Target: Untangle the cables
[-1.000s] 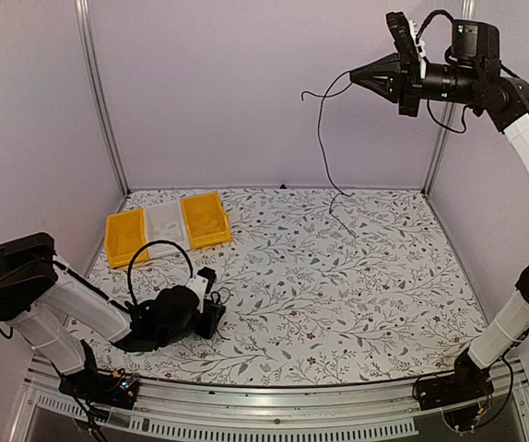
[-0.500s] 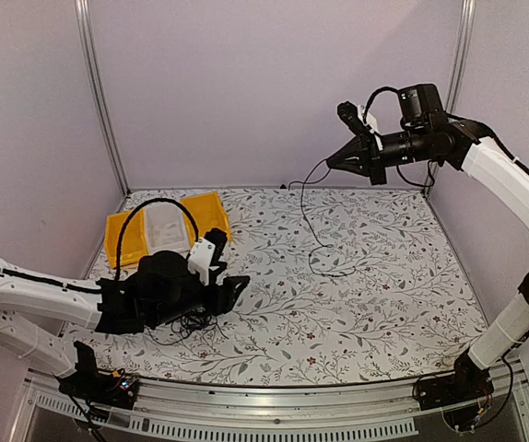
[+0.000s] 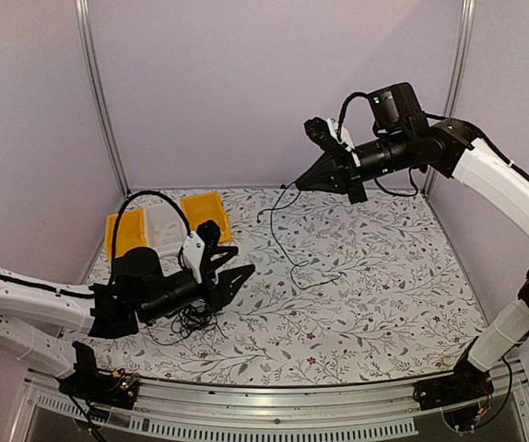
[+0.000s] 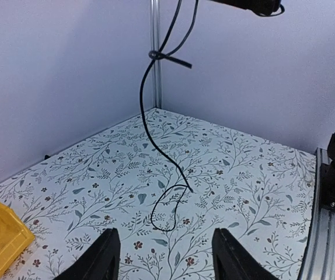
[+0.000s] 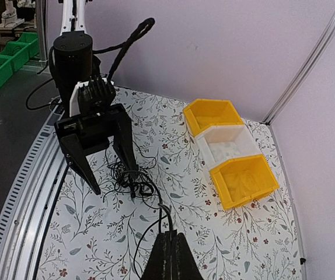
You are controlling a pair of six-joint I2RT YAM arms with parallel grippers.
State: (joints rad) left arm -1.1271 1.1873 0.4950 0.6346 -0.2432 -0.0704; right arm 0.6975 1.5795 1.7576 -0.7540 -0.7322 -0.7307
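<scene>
A thin black cable (image 3: 278, 230) hangs from my right gripper (image 3: 301, 183), which is shut on it high above the table's middle. Its lower end lies in a small loop (image 3: 312, 274) on the floral table. In the left wrist view the same cable (image 4: 146, 116) drops from the top to a loop (image 4: 168, 207) ahead of my open left gripper (image 4: 166, 261). The rest of the cables form a loose black tangle (image 3: 187, 321) at the front left, just below my left gripper (image 3: 240, 261). The right wrist view shows the tangle (image 5: 129, 175) under the open left fingers (image 5: 126, 151), which hold nothing.
Two yellow bins (image 3: 205, 217) (image 3: 124, 236) with a white bin (image 3: 165, 224) between them stand at the back left, also in the right wrist view (image 5: 231, 153). Purple walls and metal posts (image 3: 97, 92) enclose the table. A metal rail (image 3: 274, 419) runs along the near edge.
My right gripper has come down and to the left with its cable, so more of the cable now lies on the table. My left gripper rose off the tangle and opened.
</scene>
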